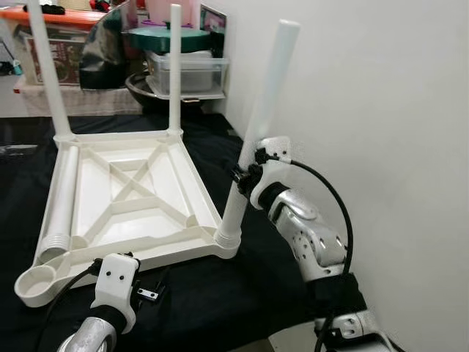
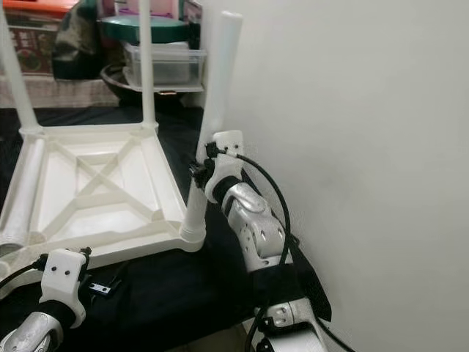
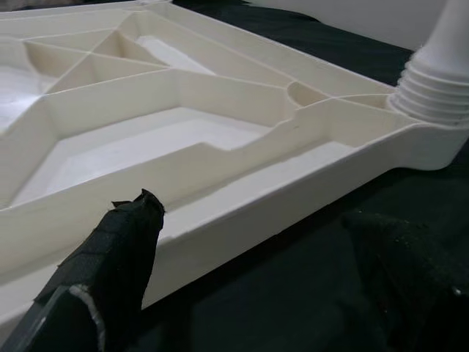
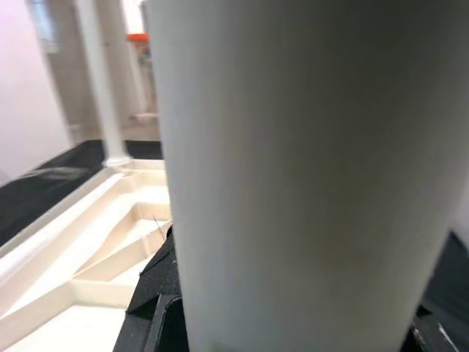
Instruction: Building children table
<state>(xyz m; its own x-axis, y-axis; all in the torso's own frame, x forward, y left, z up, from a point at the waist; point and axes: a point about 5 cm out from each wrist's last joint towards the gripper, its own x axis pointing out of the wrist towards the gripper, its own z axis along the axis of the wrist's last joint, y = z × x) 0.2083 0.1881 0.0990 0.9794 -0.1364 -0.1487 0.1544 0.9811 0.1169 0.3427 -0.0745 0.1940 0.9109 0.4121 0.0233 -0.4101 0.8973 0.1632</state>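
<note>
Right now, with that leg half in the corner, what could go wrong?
The leg held by the right gripper leans toward the wall, so its thread may cross in the table top's corner socket. The left gripper sits open beside the rim, not bracing it, so the top may slide on the black cloth.

Upturned table top (image 1: 132,198): white moulded plastic, smooth, slight sheen, ribbed underside. Leg (image 1: 258,132) at its near right corner: same white plastic, matt, threaded ridges at the base. Loose leg (image 1: 62,194) lying along its left edge: same plastic. Under the table top, black cloth (image 1: 220,293), matt, slightly fuzzy. Right gripper (image 1: 245,174) wrist shell glossy white plastic, arm silver metal. Left gripper's fingertips (image 3: 121,249) black, rough, taped-looking. Wall (image 1: 381,110) right of the table top: matt white.
</note>
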